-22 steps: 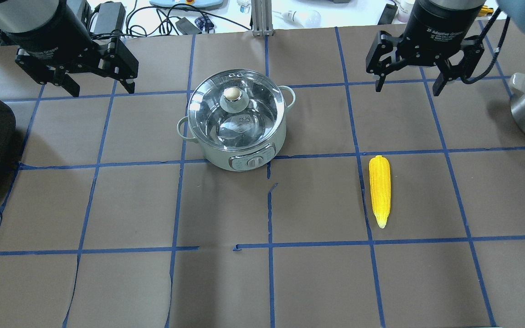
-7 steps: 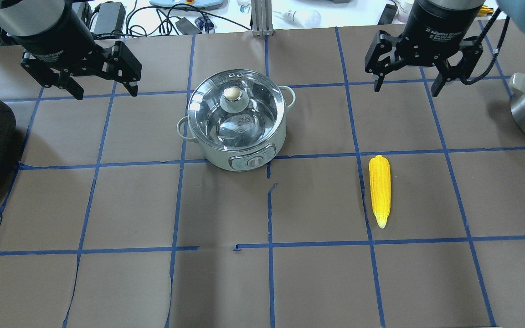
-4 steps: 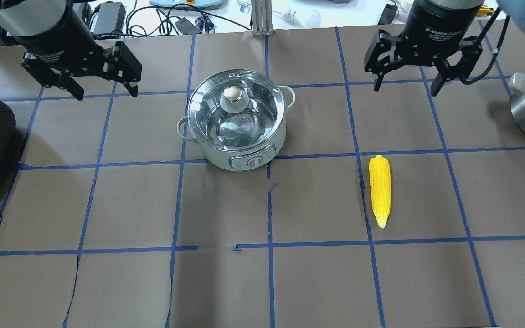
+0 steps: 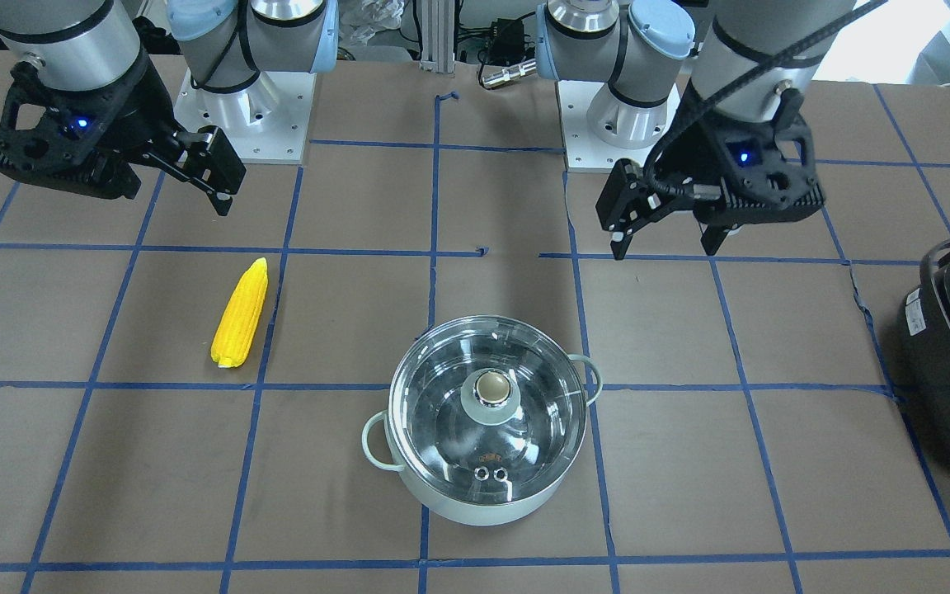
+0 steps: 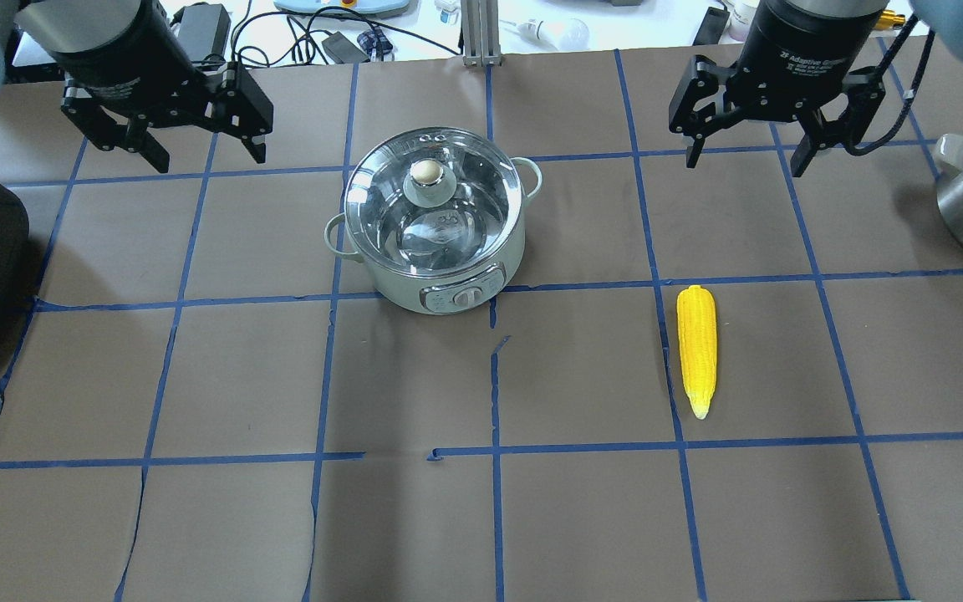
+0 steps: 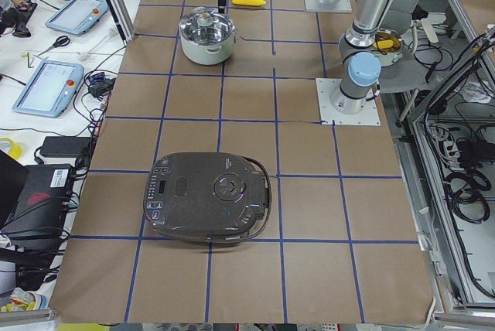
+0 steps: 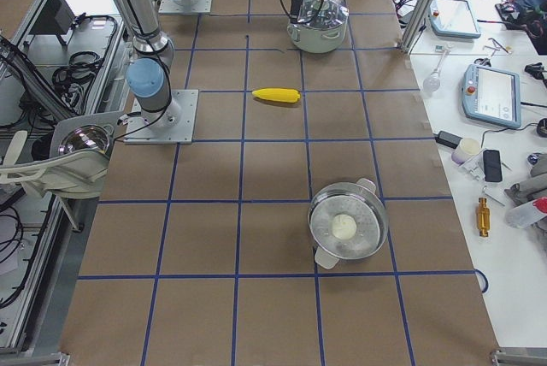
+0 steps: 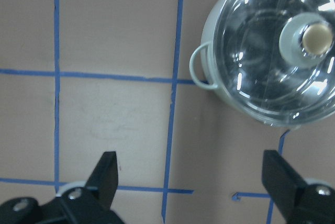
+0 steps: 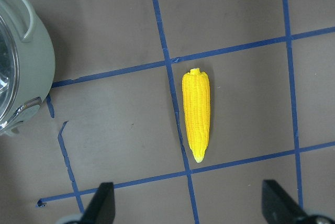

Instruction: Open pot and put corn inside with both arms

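Left gripper [image 5: 206,159]: fingers spread wide, nothing between them; raised above the table [image 5: 415,518], off to the pot's left and clear of it.
Right gripper [image 5: 746,164]: also wide open and empty; up in the air, well apart from the corn.
Pot [image 5: 398,293]: pale mint green, standing on the table between the two grippers, closer to the left one; glass lid [image 5: 465,226] seated on top, with its pale knob [image 5: 425,172] untouched.
Corn [image 5: 696,349]: flat on the table to the pot's right, along a blue tape line, tapered tip toward the robot.
Left wrist view: pot in the upper right corner, one loop handle [image 8: 198,68] turned toward the camera; both black fingers [image 8: 106,174] at the lower edge, far apart.
Right wrist view: corn almost centred ahead of the spread fingers; only the pot's wall and one handle visible at the left edge.
Front view: blue lights lit on both grippers.
Side views: black cooker [image 6: 209,196] at the robot's left end; open steel pot [image 7: 318,242] at its right end.
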Available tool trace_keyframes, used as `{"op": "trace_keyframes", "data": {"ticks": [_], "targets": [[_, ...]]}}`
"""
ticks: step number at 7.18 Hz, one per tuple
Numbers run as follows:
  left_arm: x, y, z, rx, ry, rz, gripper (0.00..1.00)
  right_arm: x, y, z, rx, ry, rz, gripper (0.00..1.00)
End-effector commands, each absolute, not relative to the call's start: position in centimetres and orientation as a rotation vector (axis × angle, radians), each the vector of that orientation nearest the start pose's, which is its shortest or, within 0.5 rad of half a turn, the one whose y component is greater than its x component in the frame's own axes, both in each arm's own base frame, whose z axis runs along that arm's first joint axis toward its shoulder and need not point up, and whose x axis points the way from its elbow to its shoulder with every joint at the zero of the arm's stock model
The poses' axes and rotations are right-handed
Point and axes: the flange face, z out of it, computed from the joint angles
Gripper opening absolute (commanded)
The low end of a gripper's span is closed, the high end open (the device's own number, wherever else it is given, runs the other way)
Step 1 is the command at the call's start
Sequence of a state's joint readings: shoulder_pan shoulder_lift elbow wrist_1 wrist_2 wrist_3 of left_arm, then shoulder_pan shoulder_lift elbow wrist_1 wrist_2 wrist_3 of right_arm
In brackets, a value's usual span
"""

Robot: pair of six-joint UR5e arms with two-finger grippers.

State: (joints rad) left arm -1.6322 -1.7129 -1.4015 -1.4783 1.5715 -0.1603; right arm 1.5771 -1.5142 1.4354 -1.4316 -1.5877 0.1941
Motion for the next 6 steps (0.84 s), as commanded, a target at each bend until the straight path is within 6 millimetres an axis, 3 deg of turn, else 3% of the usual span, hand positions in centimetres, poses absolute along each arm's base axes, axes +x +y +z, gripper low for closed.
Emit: {"op": "trace_keyframes", "data": {"ticks": [1,2,3,5,6], "targets": [[-22.3,-61.2,44.5,-0.124,3.145,-0.196,0.97,13.3,-50.8,50.1,0.403,3.146,0.13,1.0],[-24.7,-62.9,40.9,-0.208,3.151,-0.203,0.97,13.5,-50.6,47.2,0.484,3.122,0.219,1.0],[-27.9,-63.3,37.8,-0.202,3.148,-0.179,0.97,13.5,-50.6,43.8,0.497,3.125,0.212,1.0],[-30.0,-62.6,36.2,-0.173,3.15,-0.132,0.95,13.4,-49.9,37.8,0.562,3.127,0.271,1.0],[-30.2,-62.5,36.0,-0.168,3.151,-0.127,0.93,13.4,-50.7,34.4,0.575,3.131,0.295,1.0]]}}
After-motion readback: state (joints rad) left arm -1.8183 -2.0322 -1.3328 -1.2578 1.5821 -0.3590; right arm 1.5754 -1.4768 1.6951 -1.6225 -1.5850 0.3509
